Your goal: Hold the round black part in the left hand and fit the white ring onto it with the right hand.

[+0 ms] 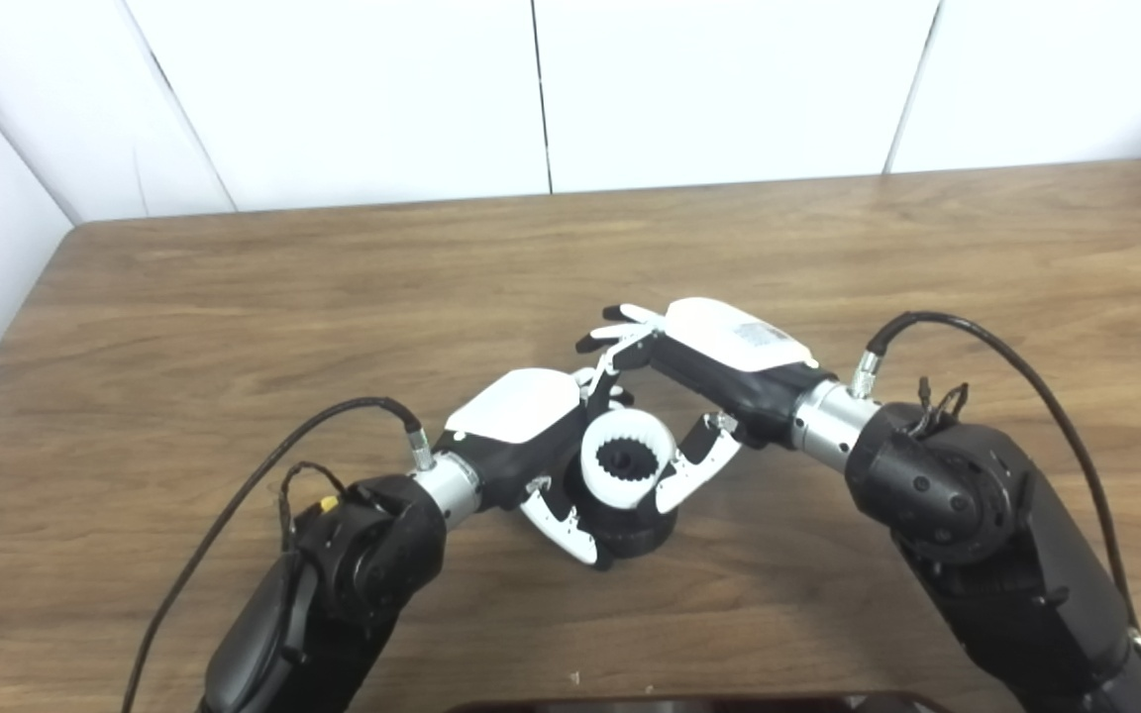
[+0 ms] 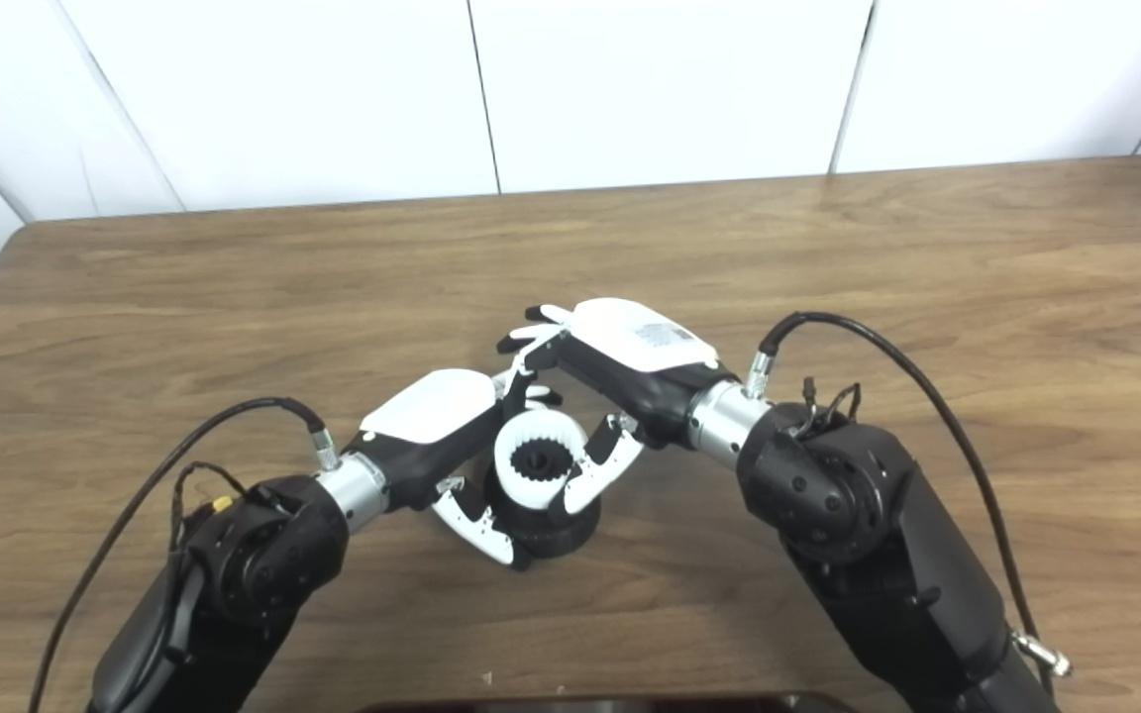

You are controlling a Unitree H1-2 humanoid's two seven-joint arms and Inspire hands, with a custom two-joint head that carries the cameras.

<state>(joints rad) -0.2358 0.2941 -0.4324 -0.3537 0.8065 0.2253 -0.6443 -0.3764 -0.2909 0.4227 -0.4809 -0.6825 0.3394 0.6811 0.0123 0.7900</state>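
On the table (image 1: 234,297), near its front middle, the left hand (image 1: 521,436) clasps the round black part (image 1: 630,530) from nine o'clock. The right hand (image 1: 699,386), at two o'clock, pinches the white ring (image 1: 627,462) atop it. Best press squarely, teeth aligned, before releasing.

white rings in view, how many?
1. The white ring sits on top of the round black part, between the left hand and right hand, mid-table. More could be hidden behind the hands.

bright, even overhead light | soft shadows beneath arms | slightly soft focus | mild edge distortion
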